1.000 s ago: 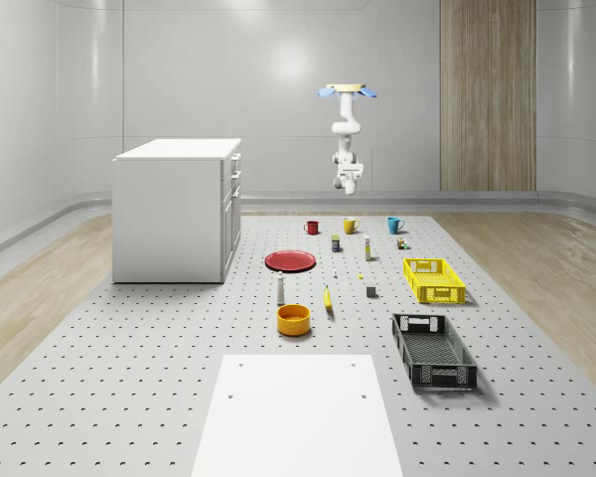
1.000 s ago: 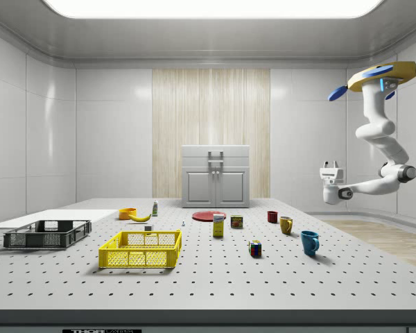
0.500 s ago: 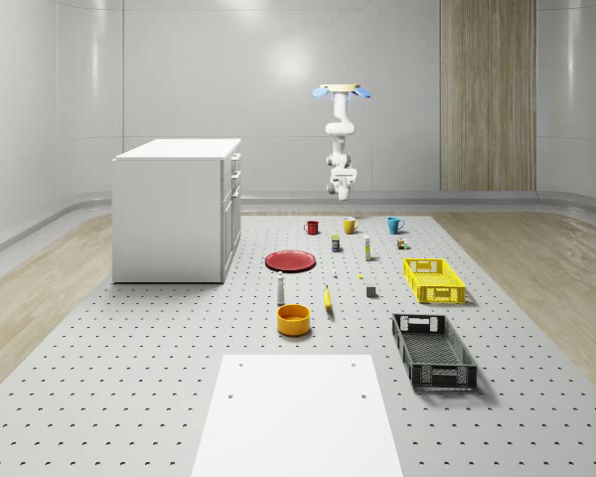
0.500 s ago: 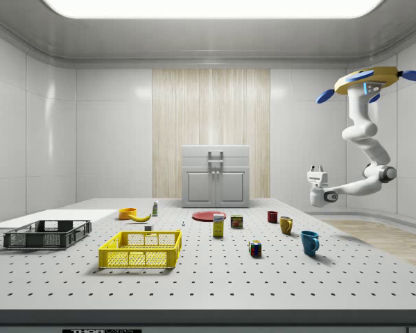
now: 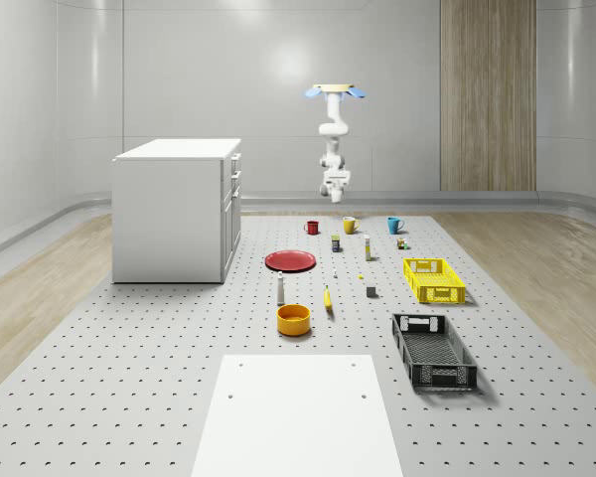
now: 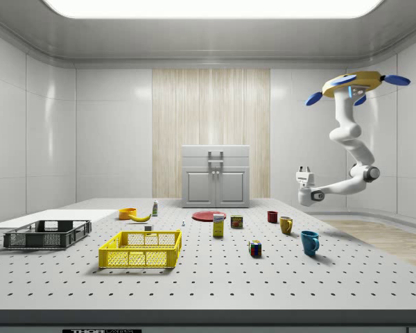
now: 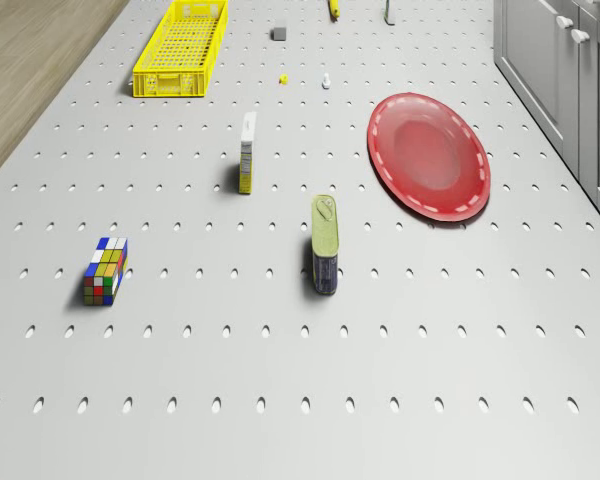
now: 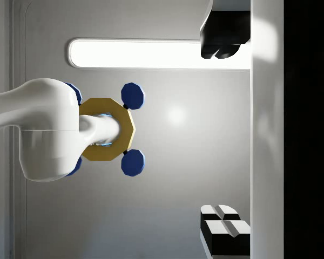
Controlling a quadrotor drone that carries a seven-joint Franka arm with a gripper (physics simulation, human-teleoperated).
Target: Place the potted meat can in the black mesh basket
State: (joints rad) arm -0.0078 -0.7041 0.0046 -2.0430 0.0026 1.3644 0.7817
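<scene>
Whole-scene view: hovering high above the counter's (image 5: 129,397) far end, drone (image 5: 335,91); standing beside red plate (image 5: 291,260), well apart from black mesh basket (image 5: 433,350), potted meat can (image 5: 336,242). Side view: gripper (image 6: 304,173) pointing upward. Wrist view: fingers (image 8: 221,43) spread wide, empty.

Potted meat can (image 7: 324,244) upright on perforated table (image 7: 460,350), near red plate (image 7: 428,155), Rubik's cube (image 7: 105,270) apart.

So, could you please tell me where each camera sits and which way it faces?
Whole-scene view: high at the table's other end, facing the robot; the hovering drone shows.
Side view: table level, from the side; drone, arm and tool show.
Drone view: from the drone, down at the potted meat can.
Wrist view: looks up at the drone.
The first two share the black mesh basket.
</scene>
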